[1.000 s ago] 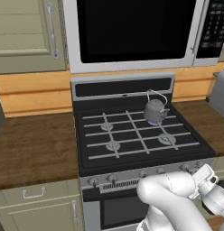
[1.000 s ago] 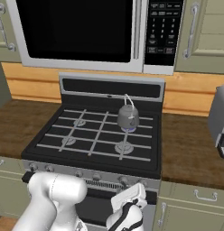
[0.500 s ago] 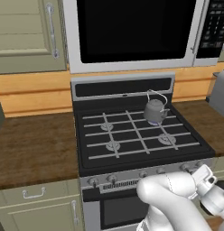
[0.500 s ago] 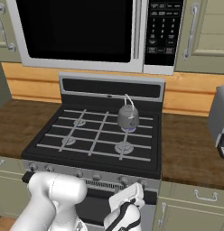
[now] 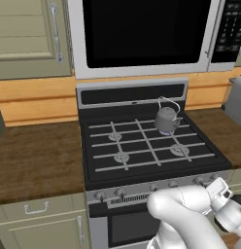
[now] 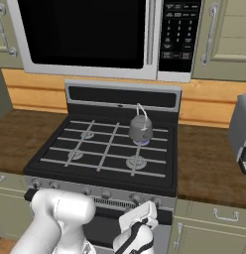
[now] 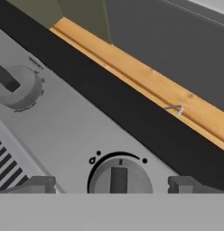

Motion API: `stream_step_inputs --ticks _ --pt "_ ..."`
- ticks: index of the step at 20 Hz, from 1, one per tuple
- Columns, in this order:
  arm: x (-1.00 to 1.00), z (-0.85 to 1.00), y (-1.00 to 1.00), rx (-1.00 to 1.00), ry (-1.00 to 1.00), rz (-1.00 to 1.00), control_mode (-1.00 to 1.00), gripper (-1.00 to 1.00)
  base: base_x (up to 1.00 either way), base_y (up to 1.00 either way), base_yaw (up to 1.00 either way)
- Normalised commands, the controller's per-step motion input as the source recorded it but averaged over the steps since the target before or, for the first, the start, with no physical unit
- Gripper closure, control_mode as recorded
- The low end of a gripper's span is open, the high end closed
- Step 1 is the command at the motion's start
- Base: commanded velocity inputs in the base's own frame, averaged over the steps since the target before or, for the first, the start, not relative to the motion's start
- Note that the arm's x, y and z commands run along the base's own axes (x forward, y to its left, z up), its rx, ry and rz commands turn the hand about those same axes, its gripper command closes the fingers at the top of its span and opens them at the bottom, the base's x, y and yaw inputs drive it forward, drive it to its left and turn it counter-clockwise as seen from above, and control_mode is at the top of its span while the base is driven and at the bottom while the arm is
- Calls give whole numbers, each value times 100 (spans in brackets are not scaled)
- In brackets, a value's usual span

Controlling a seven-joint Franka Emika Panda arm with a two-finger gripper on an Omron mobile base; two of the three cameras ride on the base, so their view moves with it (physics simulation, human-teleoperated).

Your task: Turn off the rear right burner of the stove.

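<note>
Hand view: knob (image 7: 119,177) between hand (image 7: 113,184) fingertips

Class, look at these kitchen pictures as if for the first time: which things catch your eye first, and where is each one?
A small grey kettle sits on the rear right burner of the stove, with a faint blue glow beneath it. The white arm reaches low across the stove front, and in the hand view the gripper has its fingertips on either side of a silver knob. A big black-windowed microwave hangs above.
</note>
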Motion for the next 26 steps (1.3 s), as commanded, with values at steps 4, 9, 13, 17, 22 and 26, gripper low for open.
stream_step_inputs --ticks 4,9,13,17,22,26 --pt "13 0 -3 0 0 0 -100 -100 0 0 0" --pt "1 0 -3 0 -2 0 -100 100 0 0 0" --pt "0 0 0 0 0 0 -100 100 0 0 0" --pt "0 0 -1 0 0 0 -100 100 0 0 0" --pt "10 5 -5 6 0 0 -100 100 0 0 0" --pt "10 14 -13 25 5 0 -100 100 0 0 0"
